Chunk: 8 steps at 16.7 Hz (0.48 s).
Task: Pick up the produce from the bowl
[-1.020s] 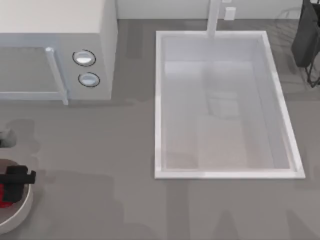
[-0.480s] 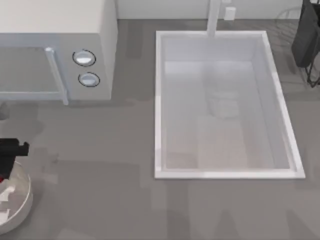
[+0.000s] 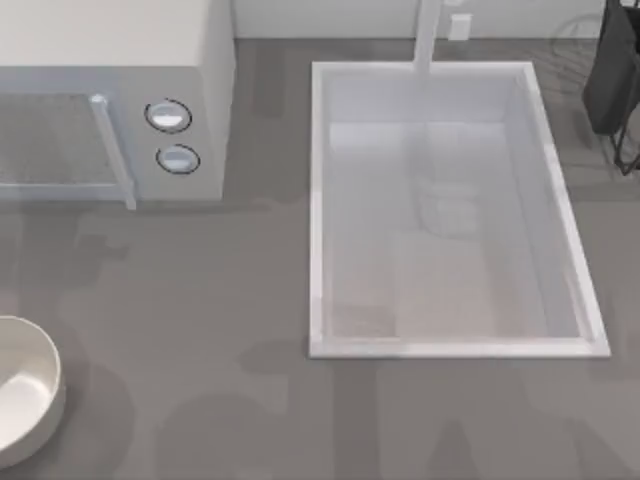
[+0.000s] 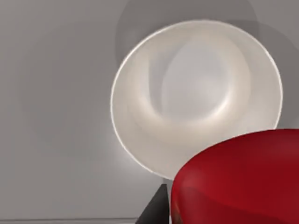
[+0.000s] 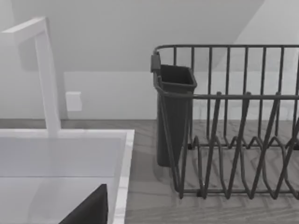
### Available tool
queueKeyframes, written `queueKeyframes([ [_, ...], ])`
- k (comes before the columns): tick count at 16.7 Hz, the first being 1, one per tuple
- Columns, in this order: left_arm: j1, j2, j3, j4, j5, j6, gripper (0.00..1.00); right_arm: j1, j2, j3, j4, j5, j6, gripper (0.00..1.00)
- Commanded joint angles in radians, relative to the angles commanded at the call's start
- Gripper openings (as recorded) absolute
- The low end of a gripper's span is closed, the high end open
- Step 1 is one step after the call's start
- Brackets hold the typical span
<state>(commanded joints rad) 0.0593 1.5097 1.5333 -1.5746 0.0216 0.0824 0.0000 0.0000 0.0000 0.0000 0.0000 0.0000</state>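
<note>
No text, label, brand, number or sign can be read on anything here. The microwave [image 3: 110, 100] has two round knobs [image 3: 168, 116] on its front, but they carry no marks that can be read. The small white plate on the wall [image 5: 74, 101] near the faucet [image 5: 44, 74] is blank. The bowl [image 4: 196, 93], the red produce [image 4: 238, 179] and the dish rack [image 5: 233, 121] carry no writing.

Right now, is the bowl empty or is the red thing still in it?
Empty. The bowl shows a bare, smooth inside, and the red produce sits close to the left wrist camera, above and outside the bowl.
</note>
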Motion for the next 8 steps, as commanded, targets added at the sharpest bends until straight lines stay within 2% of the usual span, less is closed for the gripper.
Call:
queueKeyframes([
  [4, -0.004, -0.032, 0.142, -0.146, 0.000, -0.004, 0.00, 0.000, 0.000, 0.000, 0.000, 0.000, 0.000, 1.00],
  [8, -0.004, -0.036, 0.154, -0.157, -0.001, -0.005, 0.00, 0.000, 0.000, 0.000, 0.000, 0.000, 0.000, 1.00],
])
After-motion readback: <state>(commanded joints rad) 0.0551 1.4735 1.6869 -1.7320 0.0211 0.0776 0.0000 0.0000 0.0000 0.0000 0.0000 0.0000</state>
